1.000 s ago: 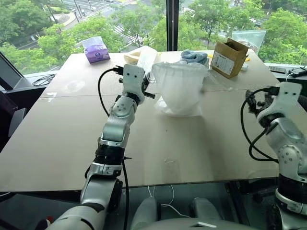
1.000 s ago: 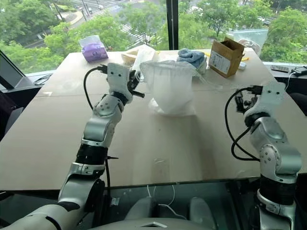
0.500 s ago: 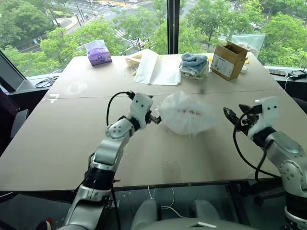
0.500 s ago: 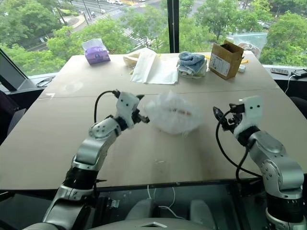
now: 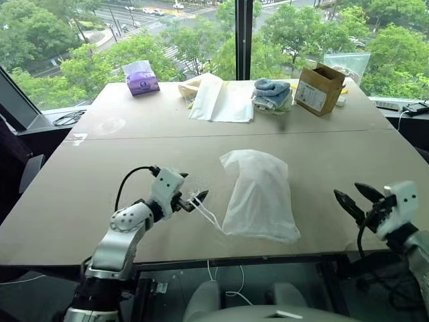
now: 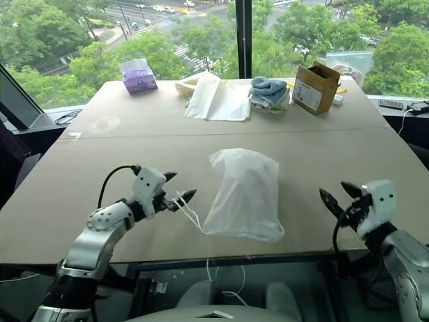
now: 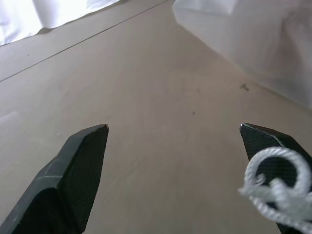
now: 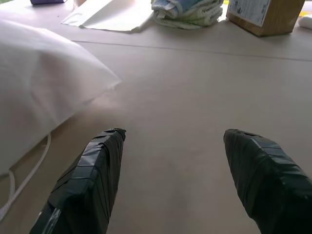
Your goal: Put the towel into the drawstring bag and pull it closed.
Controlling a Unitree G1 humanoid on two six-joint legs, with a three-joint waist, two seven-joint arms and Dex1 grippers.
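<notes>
The drawstring bag [image 5: 259, 194] lies flat on the table [image 5: 100, 194], a translucent white pouch with its mouth toward the front edge. Its white cord [image 5: 206, 210] trails from the mouth to my left gripper [image 5: 192, 186], which stands open just left of the bag. In the left wrist view the cord loop [image 7: 273, 187] hangs on one fingertip and nothing sits between the fingers. My right gripper [image 5: 346, 190] is open and empty, low near the table's front right, well apart from the bag. The stack of towels is in view.
Along the far edge stand a purple tissue pack [image 5: 141, 77], flat white bags [image 5: 221, 99], a stack of blue and pale towels [image 5: 272, 94] and a cardboard box [image 5: 320, 82]. The table's front edge [image 5: 214, 249] runs just below both grippers.
The bag, held up above the table a second ago, now lies flat. My left gripper has opened. Both arms have dropped and drawn back toward the front edge.
</notes>
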